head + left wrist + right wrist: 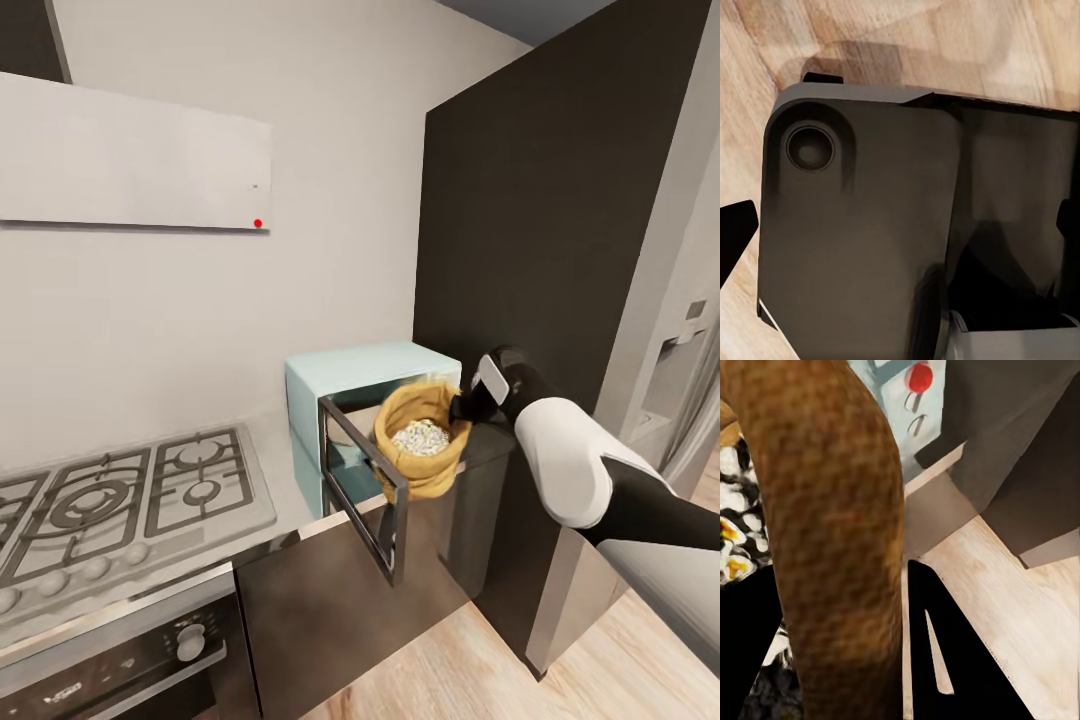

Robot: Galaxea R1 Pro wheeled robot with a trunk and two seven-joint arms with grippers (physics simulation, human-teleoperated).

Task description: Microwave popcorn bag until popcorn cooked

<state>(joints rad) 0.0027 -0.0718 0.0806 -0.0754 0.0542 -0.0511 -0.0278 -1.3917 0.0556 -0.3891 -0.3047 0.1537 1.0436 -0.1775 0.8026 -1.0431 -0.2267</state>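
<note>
Here the right end effector (462, 408) grips the rolled rim of the bag (423, 440), holding it in the air just in front of the microwave (362, 395), whose door (362, 490) stands swung open over the tabletop (290, 490) edge. The popcorn (420, 436) is visible in the mouth, and the bag stays upright. The insertion step looks under way. Next, the bag should go past the door frame into the cavity and be set down level. The left end effector is empty.
</note>
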